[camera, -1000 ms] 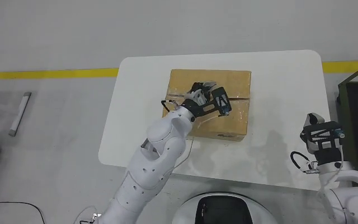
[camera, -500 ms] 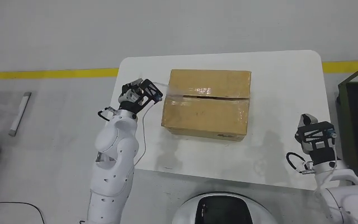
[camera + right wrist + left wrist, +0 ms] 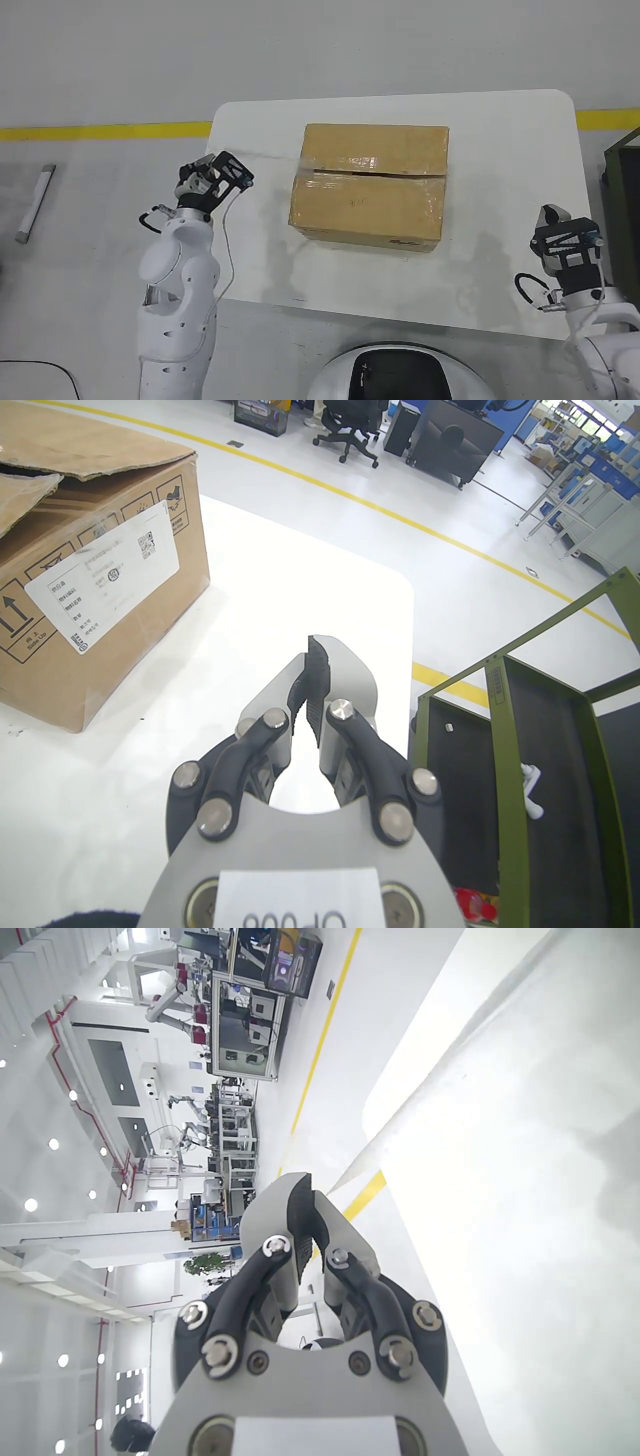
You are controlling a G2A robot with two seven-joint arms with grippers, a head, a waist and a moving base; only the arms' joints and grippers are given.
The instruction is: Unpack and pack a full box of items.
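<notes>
Top view: the brown cardboard box (image 3: 370, 195) sits mid-table on the white rounded table (image 3: 500, 150), with the left gripper (image 3: 235, 172) at its 9 o'clock and the right gripper (image 3: 556, 218) at 4 o'clock. Left wrist view: the fingers are clenched on what may be a clear tape strip (image 3: 356, 1167). Right wrist view: the claw is clenched and empty, and the box flaps are slightly ajar.

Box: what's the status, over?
Left gripper shut on tape, strip stretched to box. Right gripper shut, empty, by table edge. Box not yet opened. Green rack beside right gripper.
</notes>
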